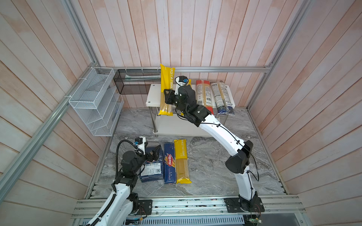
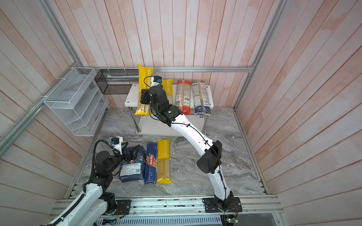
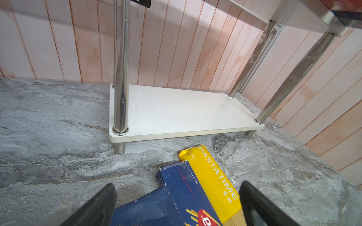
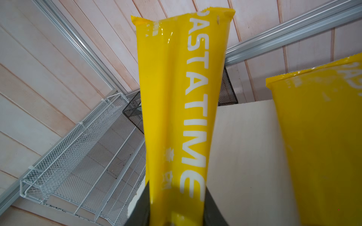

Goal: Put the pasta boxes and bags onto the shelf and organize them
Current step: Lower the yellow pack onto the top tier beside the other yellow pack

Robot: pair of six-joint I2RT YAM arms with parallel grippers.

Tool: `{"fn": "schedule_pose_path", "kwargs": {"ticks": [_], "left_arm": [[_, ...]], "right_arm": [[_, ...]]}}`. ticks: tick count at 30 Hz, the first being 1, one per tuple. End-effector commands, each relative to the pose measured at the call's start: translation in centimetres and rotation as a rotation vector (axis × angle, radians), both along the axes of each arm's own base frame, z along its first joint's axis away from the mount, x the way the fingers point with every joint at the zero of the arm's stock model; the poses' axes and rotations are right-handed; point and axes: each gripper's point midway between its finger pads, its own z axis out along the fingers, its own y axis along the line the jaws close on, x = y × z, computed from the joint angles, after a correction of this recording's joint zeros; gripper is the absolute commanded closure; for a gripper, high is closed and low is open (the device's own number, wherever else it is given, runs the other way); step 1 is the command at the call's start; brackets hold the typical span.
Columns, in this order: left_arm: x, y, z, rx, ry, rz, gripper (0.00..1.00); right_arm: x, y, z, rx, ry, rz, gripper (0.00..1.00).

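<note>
My right fingers (image 4: 140, 209) clamp the yellow bag (image 1: 166, 78), its long axis sloping up from front to back over the shelf (image 1: 153, 95), just beside the second yellow bag (image 2: 168, 88).

White wire-mesh rack (image 1: 94, 101) beside black mesh basket (image 1: 135, 83), above grey marble tabletop (image 1: 211, 172).

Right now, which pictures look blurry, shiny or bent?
Right wrist view: glare streaks on the held PASTATIME bag, neighbouring yellow bag soft. Left wrist view: left gripper's fingers out of focus, chrome shelf leg mirror-bright. Both top views: wide-angle lens fans the wall planks outward.
</note>
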Motion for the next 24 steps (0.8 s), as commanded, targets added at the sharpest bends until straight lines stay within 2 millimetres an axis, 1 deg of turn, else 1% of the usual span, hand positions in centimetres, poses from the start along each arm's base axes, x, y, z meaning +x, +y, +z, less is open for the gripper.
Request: {"fn": "schedule_pose_path", "kwargs": {"ticks": [1, 8, 24], "left_arm": [[-0.04, 0.26, -0.06, -0.003, -0.001, 0.013, 0.0], [-0.11, 0.31, -0.02, -0.004, -0.005, 0.014, 0.0], [-0.11, 0.32, 0.0, -0.005, -0.005, 0.016, 0.0]], "right_arm": [[1.03, -2.25, 4.92, 0.106, -0.112, -0.076, 0.68], [1.12, -2.53, 4.92, 0.085, -0.112, -0.084, 0.68], [1.43, -2.16, 4.7, 0.101, -0.116, -0.084, 0.68]]}}
